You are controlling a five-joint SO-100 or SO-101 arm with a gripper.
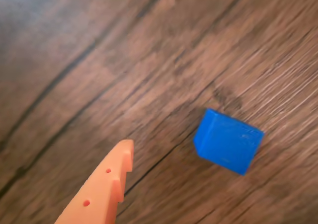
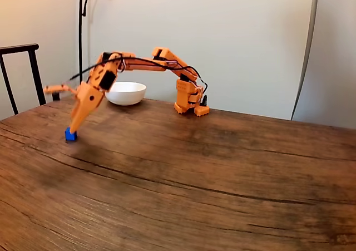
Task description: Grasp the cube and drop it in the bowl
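The small bright blue plastic cube (image 1: pixel 227 141) sits on the dark wood-grain tabletop (image 2: pixel 222 173), just right of one orange finger tip (image 1: pixel 121 154) in the wrist view. The fingers are spread. The glossy white round bowl (image 2: pixel 125 93) stands farther back, before a pale wall (image 2: pixel 233 34).

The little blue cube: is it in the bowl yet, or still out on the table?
Out. The cube sits on the wooden table, well apart from the white bowl, with the gripper near it.
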